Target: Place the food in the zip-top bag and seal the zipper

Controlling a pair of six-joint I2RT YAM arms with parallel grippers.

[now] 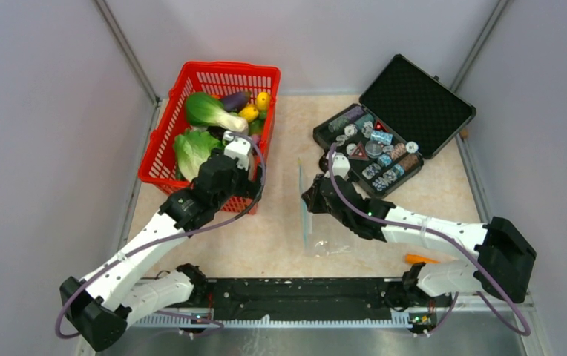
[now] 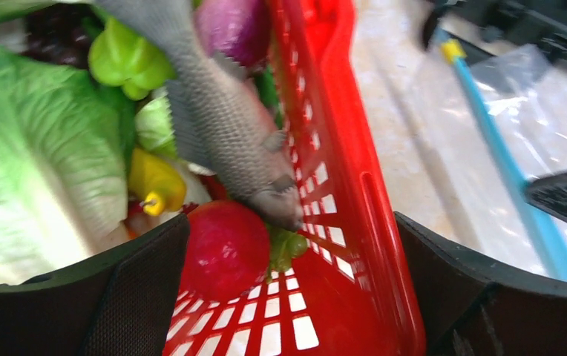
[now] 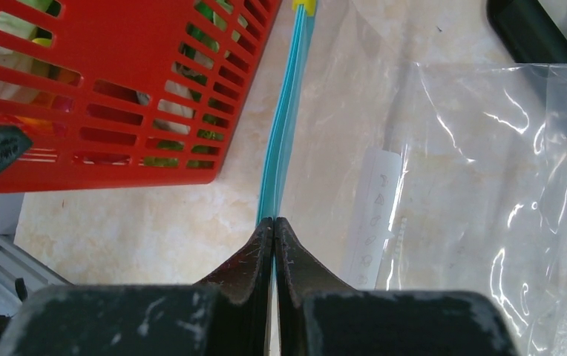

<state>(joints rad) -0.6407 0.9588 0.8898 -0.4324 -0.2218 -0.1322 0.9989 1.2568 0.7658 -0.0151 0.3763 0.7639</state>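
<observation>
Plainly, the food is being framed by the left gripper (image 2: 292,245), whose jaws are being held spread wide astride the side wall of the red mesh basket (image 2: 340,148), at the upper left of the top view. In the lower centre of the left wrist view a red round piece (image 2: 225,248) is lying just ahead of the gap between the jaws, with a grey toy fish (image 2: 228,126) lying over it. The fish's long axis is running from the upper left down to the lower right, its head close against the basket wall. Leafy greens (image 2: 35,170) and a yellow piece (image 2: 154,182) are lying further left. The zip-top bag (image 3: 473,185) is being held up above the table just right of the basket, and its zipper (image 3: 284,133) is being pinched by the right gripper (image 3: 274,222), whose jaws are pressed together on the light-blue strip. The strip's long axis is running straight away from those jaws toward the top of the right wrist view, alongside the basket wall but apart from it. Whether the bag's mouth is parted cannot be told. The left arm is judged the nearer one for the pick, since the food is lying directly before its jaws, with the bag being held to their right, beyond the basket wall.
</observation>
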